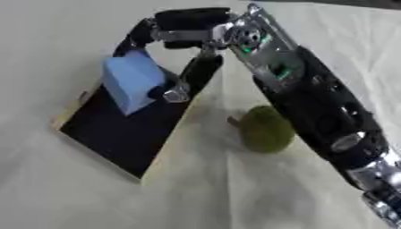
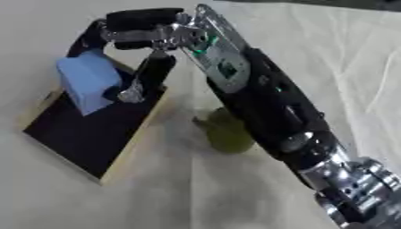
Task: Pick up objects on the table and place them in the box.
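Blue block pinched in right hand over box. Risks: block catches box rim on release; forearm nudges green fruit off table.

Black arm, silver joints (green glints), black hand

cloth-covered table bears a box and green fruit.

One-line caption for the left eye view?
Right robot hand holds a blue block over the box; green fruit on table.
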`<state>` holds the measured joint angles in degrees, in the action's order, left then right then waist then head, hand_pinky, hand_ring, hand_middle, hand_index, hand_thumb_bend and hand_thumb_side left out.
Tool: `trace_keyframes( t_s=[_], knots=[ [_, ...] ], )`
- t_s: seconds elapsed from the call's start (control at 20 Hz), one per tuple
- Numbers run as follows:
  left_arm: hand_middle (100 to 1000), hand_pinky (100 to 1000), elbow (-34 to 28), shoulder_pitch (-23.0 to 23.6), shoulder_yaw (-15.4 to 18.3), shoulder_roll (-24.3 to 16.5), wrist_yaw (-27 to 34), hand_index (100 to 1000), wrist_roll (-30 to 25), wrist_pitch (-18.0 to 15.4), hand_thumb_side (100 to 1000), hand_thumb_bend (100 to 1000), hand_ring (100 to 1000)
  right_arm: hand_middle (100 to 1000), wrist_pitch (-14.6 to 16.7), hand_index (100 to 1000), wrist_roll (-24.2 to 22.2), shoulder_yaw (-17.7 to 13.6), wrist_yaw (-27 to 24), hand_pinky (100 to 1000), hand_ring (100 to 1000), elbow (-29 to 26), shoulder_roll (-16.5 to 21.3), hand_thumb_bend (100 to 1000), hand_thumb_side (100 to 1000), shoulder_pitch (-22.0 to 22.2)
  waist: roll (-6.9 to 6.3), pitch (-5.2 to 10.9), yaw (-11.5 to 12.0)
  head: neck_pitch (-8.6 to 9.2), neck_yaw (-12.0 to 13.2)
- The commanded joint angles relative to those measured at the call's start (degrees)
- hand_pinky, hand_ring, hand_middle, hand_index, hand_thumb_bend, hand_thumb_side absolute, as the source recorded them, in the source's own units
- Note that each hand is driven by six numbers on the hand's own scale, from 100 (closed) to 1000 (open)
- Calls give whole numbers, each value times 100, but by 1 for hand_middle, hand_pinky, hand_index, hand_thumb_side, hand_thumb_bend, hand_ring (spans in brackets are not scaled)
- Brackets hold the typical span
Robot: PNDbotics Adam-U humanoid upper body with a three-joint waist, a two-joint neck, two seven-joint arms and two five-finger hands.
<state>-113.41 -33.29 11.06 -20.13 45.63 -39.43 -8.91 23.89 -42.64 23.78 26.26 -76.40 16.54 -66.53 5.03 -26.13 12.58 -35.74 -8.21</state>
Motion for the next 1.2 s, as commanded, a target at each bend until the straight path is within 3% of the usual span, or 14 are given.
trace_keyframes(
  t_s=[0.05, 0.35, 0.55, 0.7, 0.9, 1.2],
  knots=[
    [942, 900, -105, -67, 5, -72, 8, 869, -9, 30, 672, 100, 892, 495, 1045, 732, -881, 37, 171, 875, 770, 21, -8, 100, 292, -87, -39, 141, 12, 35, 0],
    [943, 901, -102, -60, 6, -70, 2, 870, -29, 47, 672, 100, 893, 590, 1283, 822, -901, 42, 396, 904, 843, 58, -32, 100, 352, -57, -40, 135, 6, 45, 23],
    [945, 902, -92, -52, 8, -69, -3, 870, -51, 58, 672, 100, 895, 716, 1350, 917, -859, 35, 550, 953, 924, 17, -20, 100, 403, -34, -45, 135, -3, 58, 32],
    [946, 902, -86, -50, 5, -64, -5, 871, -68, 68, 672, 100, 895, 807, 1420, 975, -809, 41, 700, 993, 987, -44, -12, 199, 456, -35, -49, 135, -11, 62, 28],
    [946, 902, -78, -48, 4, -61, -5, 872, -86, 73, 672, 100, 896, 864, 1489, 1000, -686, 47, 754, 1000, 1000, -120, -18, 257, 460, -24, -60, 133, -20, 67, 29],
    [946, 903, -66, -45, 1, -53, 2, 872, -95, 70, 672, 100, 896, 884, 1413, 1000, -682, 38, 655, 1000, 1000, -159, -24, 257, 446, -10, -76, 148, -32, 74, 26]
  ],
)
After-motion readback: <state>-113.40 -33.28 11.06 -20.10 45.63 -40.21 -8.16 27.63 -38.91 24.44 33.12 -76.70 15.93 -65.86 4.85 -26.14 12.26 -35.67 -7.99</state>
